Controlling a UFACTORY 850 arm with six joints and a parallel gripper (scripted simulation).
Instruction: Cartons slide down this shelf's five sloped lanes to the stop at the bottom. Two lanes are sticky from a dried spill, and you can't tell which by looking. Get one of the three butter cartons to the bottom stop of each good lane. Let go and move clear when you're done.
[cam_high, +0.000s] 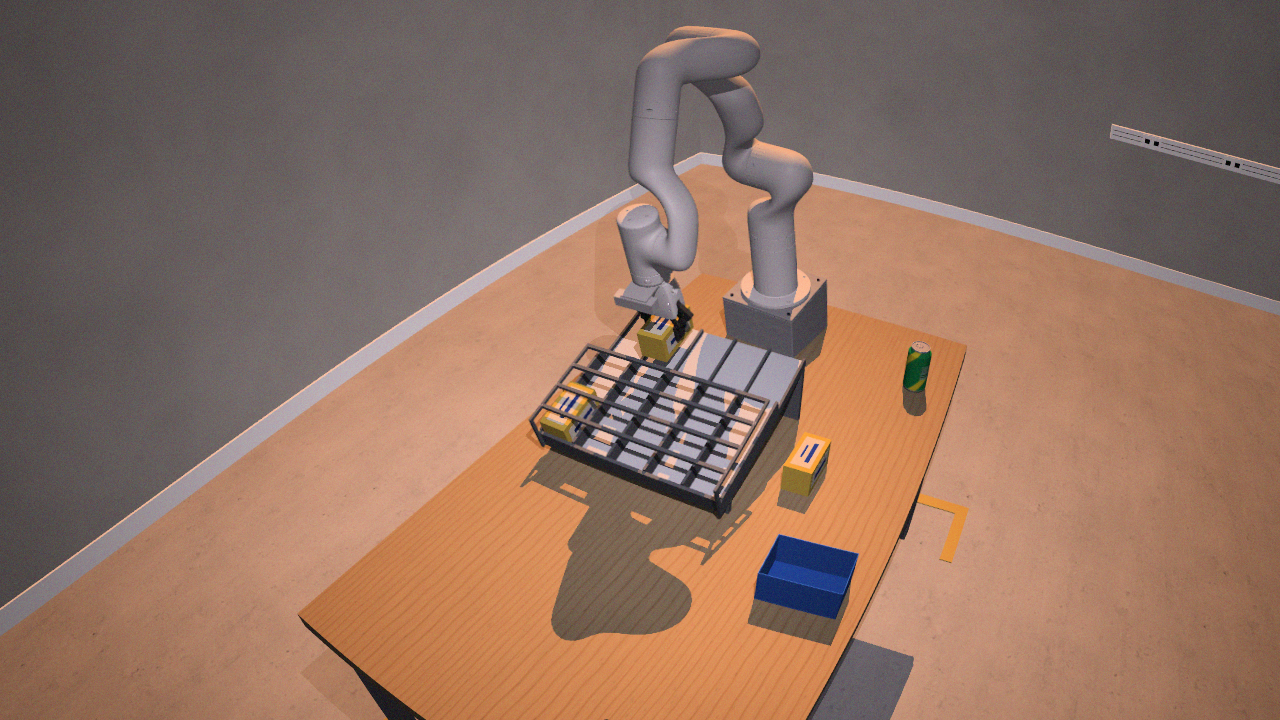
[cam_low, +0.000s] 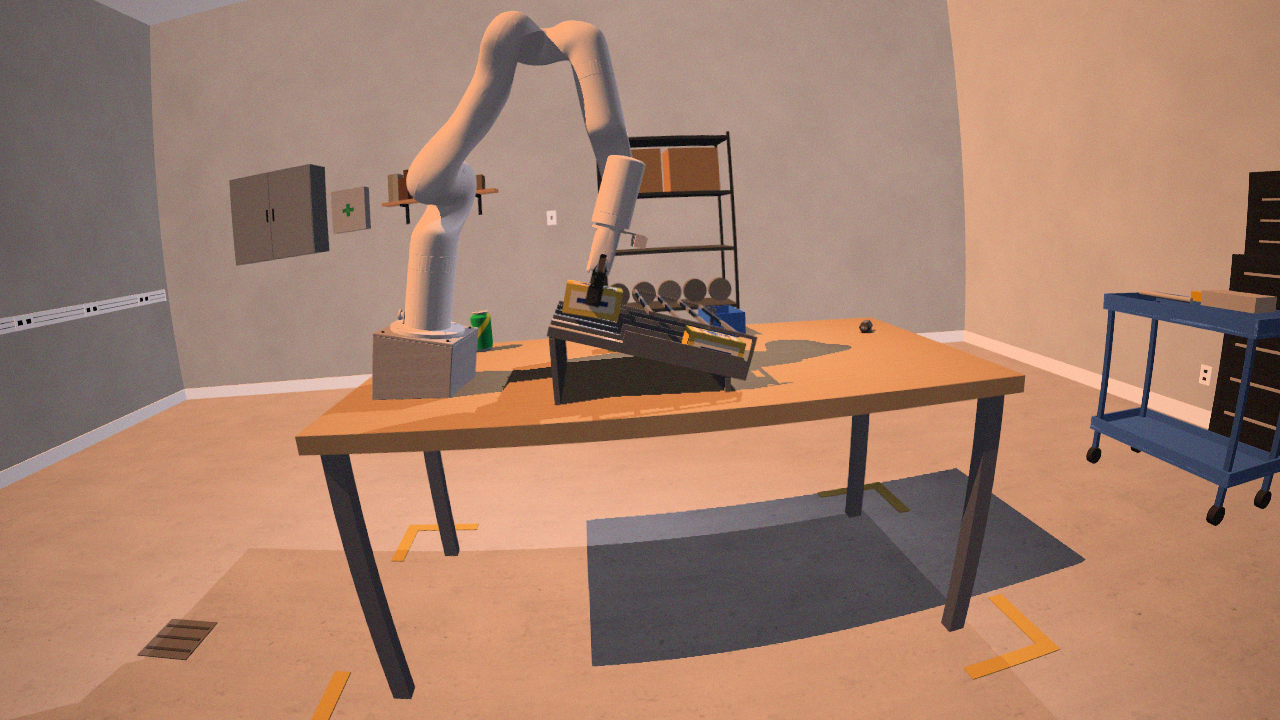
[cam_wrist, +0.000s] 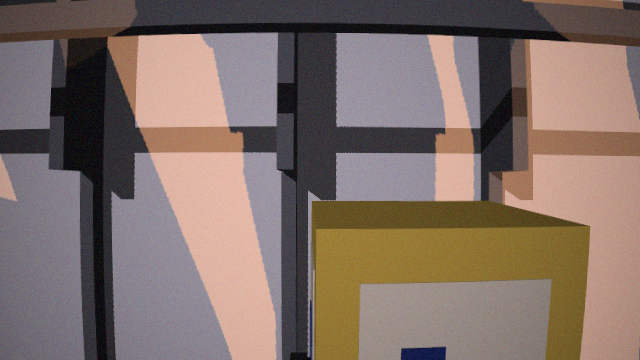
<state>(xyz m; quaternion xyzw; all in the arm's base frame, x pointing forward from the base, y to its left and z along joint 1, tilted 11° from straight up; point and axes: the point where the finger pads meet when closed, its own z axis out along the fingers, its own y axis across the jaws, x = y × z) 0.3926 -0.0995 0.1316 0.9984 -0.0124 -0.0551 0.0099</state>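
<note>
The sloped shelf (cam_high: 778, 377) (cam_low: 653, 345) has five lanes under a grid of dark bars. My gripper (cam_high: 664, 324) (cam_low: 596, 300) is shut on a yellow butter carton (cam_high: 656, 343) (cam_low: 577, 302) (cam_wrist: 335, 255). It holds the carton at the upper end of the second lane from the left in the top view, tilted along the slope. Whether the carton touches the lane floor is hard to tell. A second butter carton (cam_high: 560, 428) (cam_low: 714, 341) lies at the bottom stop of the far-left lane. A third butter carton (cam_high: 796, 476) stands on the table, right of the shelf.
A blue bin (cam_high: 802, 592) (cam_low: 729, 318) stands on the table near the third carton. A green can (cam_high: 915, 368) (cam_low: 483, 331) stands near the table's edge. Dark dividers (cam_wrist: 316, 115) separate the lanes, and the bar grid covers their lower part.
</note>
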